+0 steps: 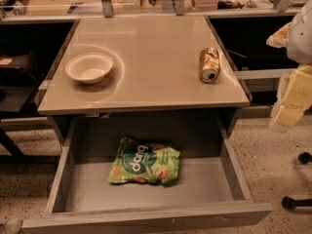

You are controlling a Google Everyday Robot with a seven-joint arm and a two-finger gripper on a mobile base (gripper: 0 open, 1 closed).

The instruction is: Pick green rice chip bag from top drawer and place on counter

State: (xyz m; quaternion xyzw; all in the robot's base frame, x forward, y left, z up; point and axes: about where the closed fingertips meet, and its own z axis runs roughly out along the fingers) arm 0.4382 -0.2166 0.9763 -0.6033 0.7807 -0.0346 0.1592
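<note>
The green rice chip bag (145, 162) lies flat on the grey floor of the open top drawer (146, 213), a little left of the middle and towards the back. It is light green with a dark green circle and white lettering. The counter (151, 57) is the glossy beige top right above the drawer. My gripper (285, 113) hangs at the right edge of the view, pale yellow, beside the counter's right front corner. It is well to the right of the bag and higher than it, and holds nothing that I can see.
A white bowl (89, 67) stands on the counter's left side. A gold drink can (209, 65) lies on its side near the right edge. Cluttered desks run along the back. Black chair casters (298, 199) sit on the speckled floor at right.
</note>
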